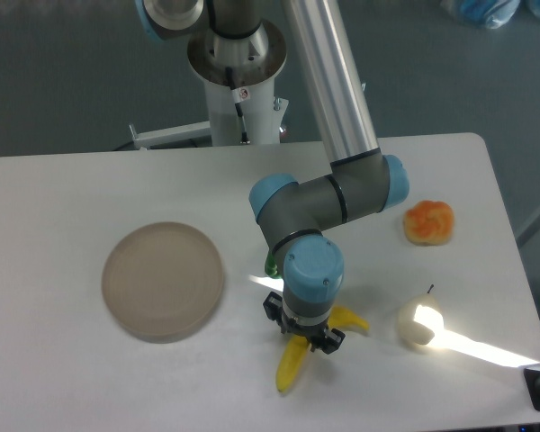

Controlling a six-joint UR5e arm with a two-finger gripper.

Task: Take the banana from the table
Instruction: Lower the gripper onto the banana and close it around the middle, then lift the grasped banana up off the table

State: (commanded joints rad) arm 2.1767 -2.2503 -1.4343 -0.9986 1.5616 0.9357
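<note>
The bright yellow banana [292,364] lies on the white table [90,369] near the front edge, right of centre. One end points down-left and the other shows at the right of the wrist. My gripper [304,337] is straight over the banana's middle and hides it. The fingers are low at the banana, one dark pad on each side. I cannot tell whether they are closed on it.
A round beige plate [164,281] sits at the left. A pale round apple-like fruit [418,326] lies right of the banana, an orange lumpy fruit [429,222] further back right. A bit of green [271,265] peeks out behind the arm's wrist.
</note>
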